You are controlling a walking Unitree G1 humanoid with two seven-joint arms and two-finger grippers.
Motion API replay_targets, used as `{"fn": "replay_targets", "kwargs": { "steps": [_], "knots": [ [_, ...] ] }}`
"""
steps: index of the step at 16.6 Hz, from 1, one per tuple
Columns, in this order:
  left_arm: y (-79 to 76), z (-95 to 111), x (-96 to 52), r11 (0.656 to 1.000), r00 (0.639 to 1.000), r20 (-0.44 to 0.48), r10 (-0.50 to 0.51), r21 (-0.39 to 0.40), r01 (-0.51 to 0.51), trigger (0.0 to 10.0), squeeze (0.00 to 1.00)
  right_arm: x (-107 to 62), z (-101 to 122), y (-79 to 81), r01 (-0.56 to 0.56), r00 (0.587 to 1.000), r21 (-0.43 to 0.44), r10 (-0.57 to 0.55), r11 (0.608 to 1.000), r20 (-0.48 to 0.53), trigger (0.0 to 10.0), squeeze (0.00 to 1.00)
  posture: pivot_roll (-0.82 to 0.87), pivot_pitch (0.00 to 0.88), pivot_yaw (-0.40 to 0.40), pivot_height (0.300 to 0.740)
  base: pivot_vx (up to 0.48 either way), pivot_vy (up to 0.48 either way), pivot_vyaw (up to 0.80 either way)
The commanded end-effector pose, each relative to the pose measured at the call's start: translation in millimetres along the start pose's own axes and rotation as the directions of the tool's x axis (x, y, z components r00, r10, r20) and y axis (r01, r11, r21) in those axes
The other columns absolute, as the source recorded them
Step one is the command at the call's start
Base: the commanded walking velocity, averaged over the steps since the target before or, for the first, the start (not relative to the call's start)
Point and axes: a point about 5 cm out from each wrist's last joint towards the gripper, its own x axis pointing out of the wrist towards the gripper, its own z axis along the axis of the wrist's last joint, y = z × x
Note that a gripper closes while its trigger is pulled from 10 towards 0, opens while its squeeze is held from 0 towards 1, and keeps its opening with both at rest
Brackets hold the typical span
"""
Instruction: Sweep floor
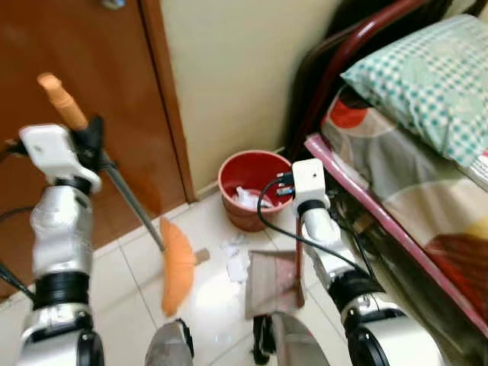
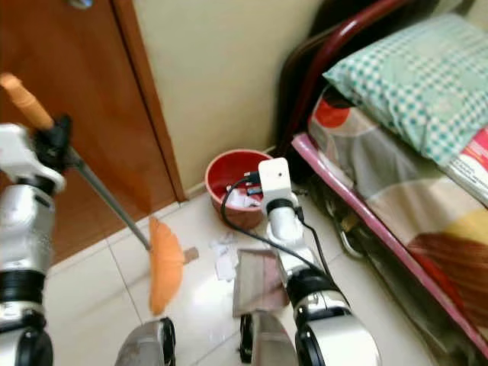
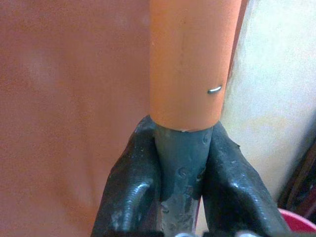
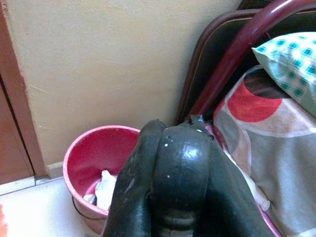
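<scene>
Left gripper (image 3: 180,163): clamped on orange-handled broom (image 1: 122,187).
Right gripper (image 4: 173,168): probably closed around dustpan handle (image 1: 298,259).
Relation: white paper scraps (image 1: 237,259) between orange bristles (image 1: 177,267) and grey dustpan (image 1: 271,284).

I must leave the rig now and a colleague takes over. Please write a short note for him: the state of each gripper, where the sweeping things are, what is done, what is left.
Left gripper: shut on the broom handle, just below its orange end; the orange broom head is on the floor tiles.
Right gripper: fingers closed together, holding the dustpan handle; the dustpan lies flat on the floor beside the bed.
Red bin: against the wall, some white paper already in it.
Left to do: white paper scraps lie between broom head and dustpan; sweep them in, then probably empty into the bin.
</scene>
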Motion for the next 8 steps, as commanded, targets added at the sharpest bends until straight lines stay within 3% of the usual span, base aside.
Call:
{"fn": "replay_targets", "kwargs": {
  "steps": [1, 2, 5, 8],
  "knots": [
    [-11.0, -16, -3.5, 0.999, 0.998, -0.047, -0.03, 0.01, 0.03, 10.0, 0.0, -4.4, -11, -4.5, 0.009, 0.999, -0.016, -0.009, 1.0, -0.046, 10.0, 0.0, 0.02, 0.131, -0.061, 0.74, 0.0, 0.0, 0.0],
    [-16.8, -21, -3.9, 0.999, 0.998, -0.056, -0.042, 0.012, 0.042, 10.0, 0.0, -4.1, -11, -6.4, 0.015, 0.999, -0.016, -0.016, 1.0, -0.046, 10.0, 0.0, 0.02, 0.131, -0.065, 0.74, 0.0, 0.0, 0.0],
    [-56.4, -34, -2.7, 0.986, 0.985, -0.071, -0.159, -0.063, 0.155, 10.0, 0.0, -1.9, -10, -15.1, 0.031, 0.998, -0.022, -0.033, 0.999, -0.049, 10.0, 0.0, 0.01, 0.133, -0.067, 0.74, 0.0, 0.0, 0.0],
    [-102.8, -39, -4.2, 0.928, 0.934, -0.054, -0.352, -0.152, 0.341, 10.0, 0.0, 1.5, -9, -12.1, 0.021, 0.998, -0.02, -0.022, 1.0, -0.063, 10.0, 0.0, 0.01, 0.133, -0.067, 0.74, 0.0, 0.0, 0.0]
  ]
}}
